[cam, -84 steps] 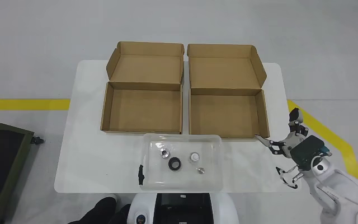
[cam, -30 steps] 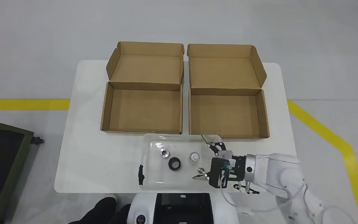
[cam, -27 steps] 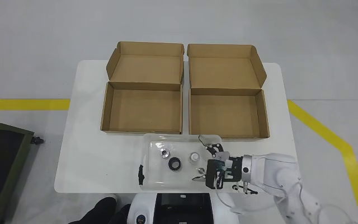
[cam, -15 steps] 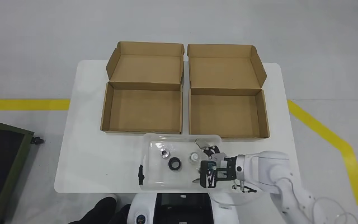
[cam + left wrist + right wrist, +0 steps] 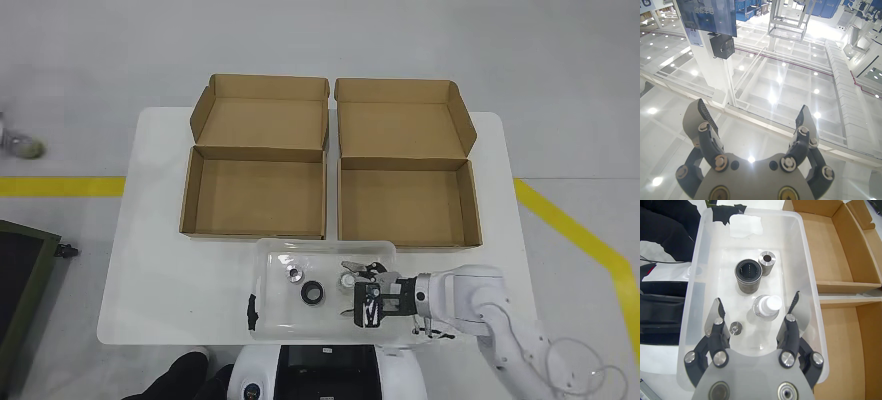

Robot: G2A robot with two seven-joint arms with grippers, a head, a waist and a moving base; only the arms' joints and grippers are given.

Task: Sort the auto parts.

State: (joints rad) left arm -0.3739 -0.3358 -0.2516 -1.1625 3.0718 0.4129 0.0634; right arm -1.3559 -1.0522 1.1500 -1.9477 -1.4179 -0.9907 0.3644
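A clear plastic bin (image 5: 325,241) (image 5: 807,249) at the table's front edge holds the parts. In it are a black linear bearing (image 5: 748,275) (image 5: 313,294), a metal cylinder with a bore (image 5: 767,263) (image 5: 293,271), a small clear bottle with a white cap (image 5: 768,308) and a small metal disc (image 5: 736,328). My right gripper (image 5: 757,297) (image 5: 357,290) hangs open over the bin's right half. The bottle and the disc lie below, between its fingers. My left gripper (image 5: 751,103) is open, holds nothing and points up at the ceiling.
Two open cardboard boxes, one on the left (image 5: 255,195) and one on the right (image 5: 405,205), stand side by side behind the bin, lids folded back. In the right wrist view both boxes (image 5: 838,256) border the bin. Black tape (image 5: 251,311) sticks to the bin's left rim.
The right arm swung in from the table's right edge to over the bin, then crept left until its open gripper hung over the bottle and disc. The parts have not moved.
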